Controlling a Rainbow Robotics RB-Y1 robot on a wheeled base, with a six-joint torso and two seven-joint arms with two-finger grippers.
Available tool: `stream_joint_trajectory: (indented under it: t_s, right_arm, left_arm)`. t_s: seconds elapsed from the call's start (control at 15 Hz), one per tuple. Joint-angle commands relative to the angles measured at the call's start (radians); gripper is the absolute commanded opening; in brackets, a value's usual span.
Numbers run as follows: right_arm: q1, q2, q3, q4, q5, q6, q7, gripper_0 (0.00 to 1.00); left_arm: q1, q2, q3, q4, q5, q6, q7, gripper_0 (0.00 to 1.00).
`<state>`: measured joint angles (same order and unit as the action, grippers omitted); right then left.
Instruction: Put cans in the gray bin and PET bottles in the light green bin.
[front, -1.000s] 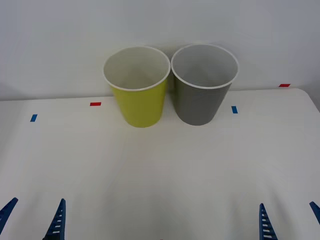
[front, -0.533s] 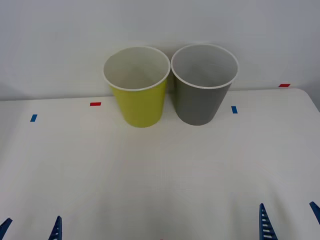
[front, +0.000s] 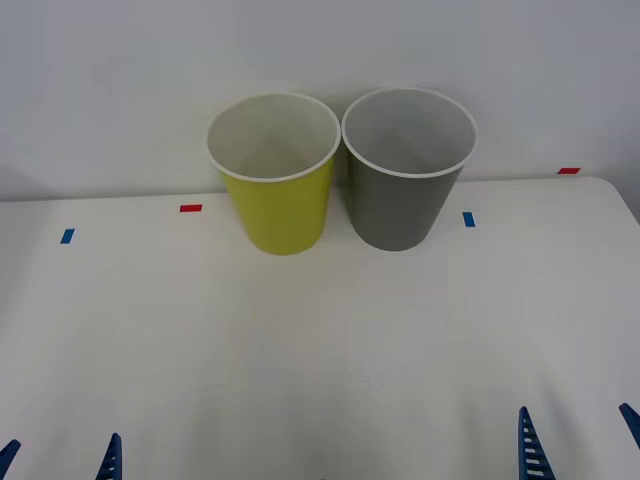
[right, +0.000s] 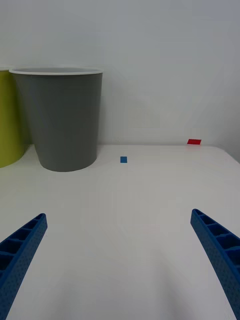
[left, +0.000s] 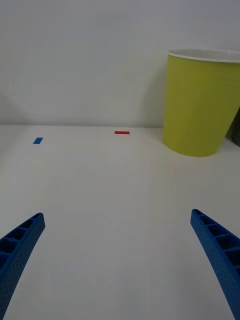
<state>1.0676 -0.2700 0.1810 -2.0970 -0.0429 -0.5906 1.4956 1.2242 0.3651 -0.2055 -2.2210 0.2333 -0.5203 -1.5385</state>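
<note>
The light green bin (front: 280, 205) and the gray bin (front: 405, 205) stand upright, side by side and touching, at the back middle of the white table; both look empty. Cans and PET bottles are out of view. My left gripper (front: 62, 455) is open at the near left edge of the table, with nothing between its fingers. My right gripper (front: 575, 430) is open at the near right edge, also empty. The left wrist view has the light green bin (left: 200, 105) far ahead of the open left gripper (left: 117, 214). In the right wrist view the gray bin (right: 62, 120) stands far ahead of the open right gripper (right: 117, 215).
Small tape marks lie on the table (front: 320, 340): a red mark (front: 190, 208) and a blue mark (front: 67, 236) on the left, a blue mark (front: 469, 219) and a red mark (front: 568, 171) on the right. A plain white wall stands right behind the bins.
My left gripper has drawn back toward the table's near edge, so less of its fingers show. The right gripper and both bins have not moved.
</note>
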Motion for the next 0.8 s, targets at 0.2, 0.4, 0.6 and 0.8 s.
stream_joint_trajectory:
  t_s: [0.2,0.4,0.6,0.8]
  right_arm:
    - [0.0,0.0,0.0,0.0,0.0,0.0,0.0,1.0]
    - [0.0,0.0,0.0,0.0,0.0,0.0,0.0,1.0]
    - [0.0,0.0,0.0,0.0,0.0,0.0,0.0,1.0]
    - [0.0,0.0,0.0,0.0,0.0,0.0,0.0,1.0]
  left_arm:
    - [0.0,0.0,0.0,0.0,0.0,0.0,0.0,1.0]
    - [0.0,0.0,0.0,0.0,0.0,0.0,0.0,1.0]
    - [0.0,0.0,0.0,0.0,0.0,0.0,0.0,1.0]
    - [0.0,0.0,0.0,0.0,0.0,0.0,0.0,1.0]
